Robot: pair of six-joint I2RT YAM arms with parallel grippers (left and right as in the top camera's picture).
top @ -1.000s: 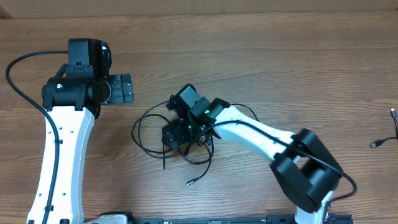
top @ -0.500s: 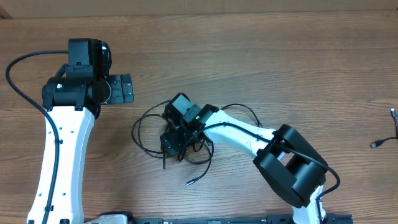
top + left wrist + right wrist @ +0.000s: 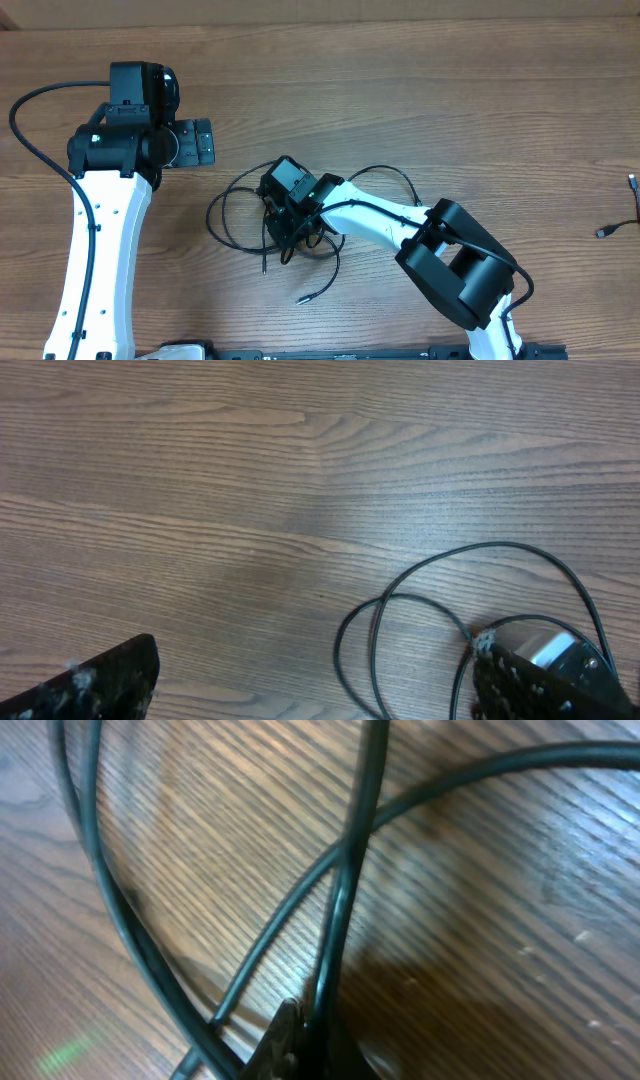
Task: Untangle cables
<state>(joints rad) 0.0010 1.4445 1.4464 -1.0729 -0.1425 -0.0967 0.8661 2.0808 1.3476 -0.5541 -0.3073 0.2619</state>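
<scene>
The cables (image 3: 228,212) are thin black cords lying in a tangle of loops at the table's middle, with one silver-tipped plug (image 3: 300,298) trailing toward the front. My right gripper (image 3: 284,230) is down in the tangle. In the right wrist view its jaws (image 3: 312,1038) are shut on one cable strand (image 3: 340,890) that runs up past a crossing of two other strands. My left gripper (image 3: 210,142) hovers open to the upper left, apart from the tangle. In the left wrist view, cable loops (image 3: 450,585) lie near the right fingertip (image 3: 540,685).
Another thin black cord with a plug (image 3: 622,220) lies at the far right edge of the wooden table (image 3: 450,90). The right arm's white links (image 3: 380,215) stretch from the front right across to the tangle.
My right gripper slid a little to the left into the tangle and closed on a strand. The loose plug end shifted slightly left. The left arm stayed still.
</scene>
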